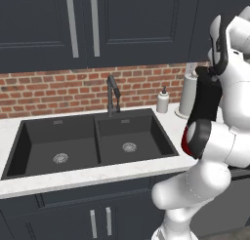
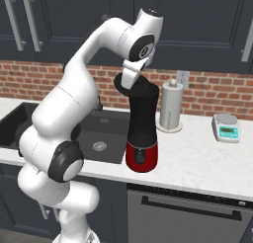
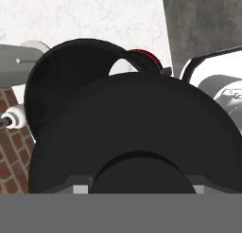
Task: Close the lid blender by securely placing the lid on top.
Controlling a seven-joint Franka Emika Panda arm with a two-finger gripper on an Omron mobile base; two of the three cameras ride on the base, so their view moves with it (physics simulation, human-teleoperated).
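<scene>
Most of the job looks done: gripper (image 2: pixel 129 87) grasping the lid (image 3: pixel 137 132) just above the blender (image 2: pixel 142 133) mouth, slightly offset; seating it squarely remains, table (image 2: pixel 197 158) beneath

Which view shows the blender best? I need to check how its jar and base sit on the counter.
The right base view: the whole blender stands clear, black jar on red base. In the left base view the arm hides most of the red base. The hand view looks down on the lid close up.
</scene>
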